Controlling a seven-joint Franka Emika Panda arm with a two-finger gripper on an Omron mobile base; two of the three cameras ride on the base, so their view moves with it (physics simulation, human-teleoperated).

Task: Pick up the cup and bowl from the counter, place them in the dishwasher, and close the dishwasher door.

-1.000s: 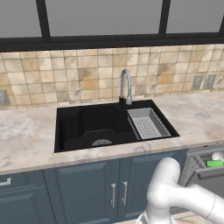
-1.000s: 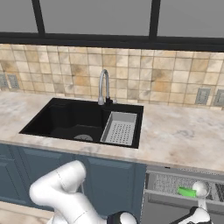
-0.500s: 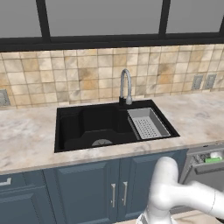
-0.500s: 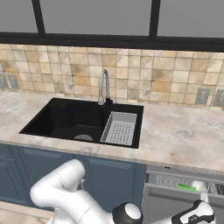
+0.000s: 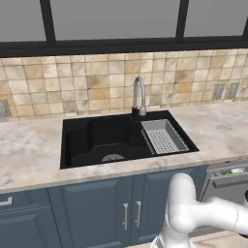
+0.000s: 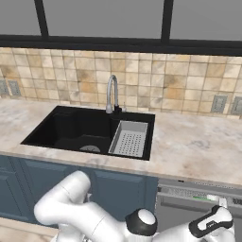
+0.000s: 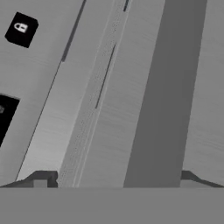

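The counter (image 5: 29,155), beige-pink marbled stone, ran the full width of both base views beneath a tan tiled backsplash (image 5: 97,82) and dark-framed windows (image 6: 104,19). Below it stood dark blue cabinets (image 5: 92,213), their doors shut. A black sink (image 5: 101,138) was set in the counter, with a curved chrome faucet (image 5: 139,97) at its back edge and a grey perforated strainer tray (image 5: 162,135) resting in its right side. The dishwasher (image 6: 198,201) sat just right of the cabinets, its grey metallic door (image 5: 227,186) tilted nearly closed, leaving a narrow gap at the top. In that gap a sliver of bright green showed, the cup (image 6: 206,198), with a small pale shape just beside it at the right; whether that was the bowl could not be told. In the left base view the same green glint (image 5: 236,170) sat at the top of the opening. The white arm (image 6: 94,222) stretched low across the cabinet fronts toward the door, its hand at the door's upper right part. In the hand view, brushed grey metal of the dishwasher door (image 7: 131,87) lay very close, crossed by a darker band and fine seams, with small black panels at the left edge. The gripper (image 7: 115,177) showed two dark tips set wide apart at the bottom, spread, with nothing between them.
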